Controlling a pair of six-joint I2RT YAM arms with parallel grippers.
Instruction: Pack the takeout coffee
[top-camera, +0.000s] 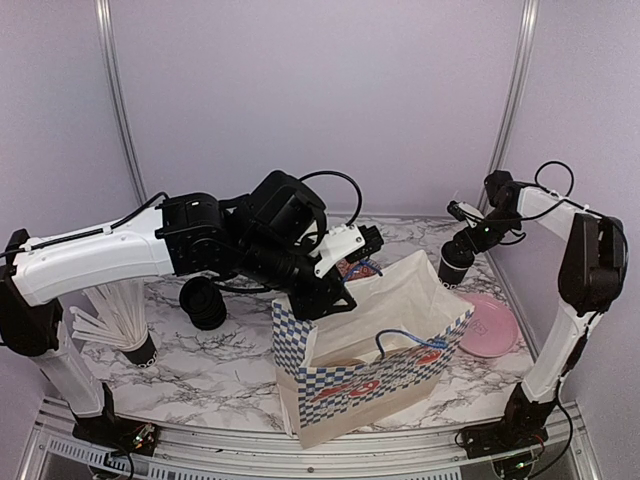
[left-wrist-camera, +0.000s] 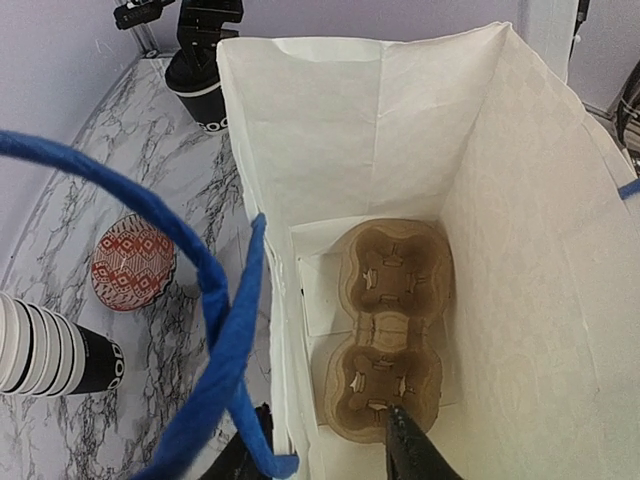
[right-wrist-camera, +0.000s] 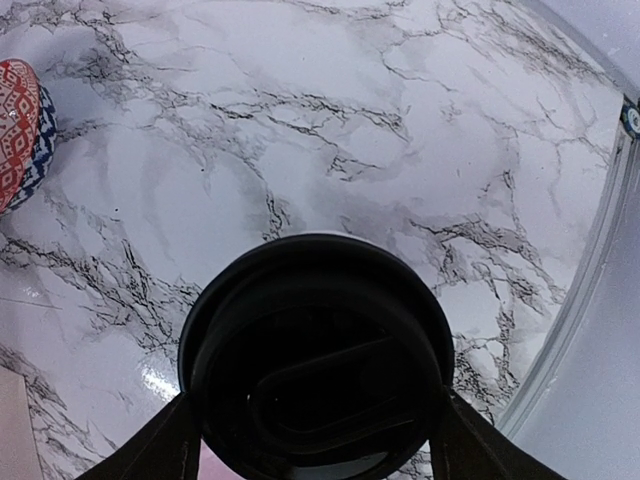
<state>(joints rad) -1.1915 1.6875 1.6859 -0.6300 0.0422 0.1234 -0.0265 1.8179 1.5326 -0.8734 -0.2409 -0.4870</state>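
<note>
Nearest, at the table's (top-camera: 220, 360) front edge, stands the checked paper bag (top-camera: 350, 385), mouth open. From above, the left gripper (top-camera: 325, 298) hangs at the bag's rear left rim, while the right gripper (top-camera: 462, 245) is down on the cup (top-camera: 455, 268), which stands upright on the table at the far right, beyond a pink plate (top-camera: 488, 325). Black lids (top-camera: 203, 300) and a holder of white straws (top-camera: 105, 305) sit on the left. Looking down from the left wrist, a cardboard carrier (left-wrist-camera: 390, 330) lies flat on the bag's floor and a blue handle (left-wrist-camera: 190, 260) loops across the front. One dark finger (left-wrist-camera: 415, 450) is inside the bag and a dark shape sits outside its wall; I cannot tell whether they pinch anything. A patterned bowl (left-wrist-camera: 133, 262) and a stack of cups (left-wrist-camera: 50, 345) rest outside on the marble. From the right wrist, the cup's black lid fills the view, with the fingers (right-wrist-camera: 150, 450) spread wide at either side of it, right at its edges; whether they press it I cannot tell.
</note>
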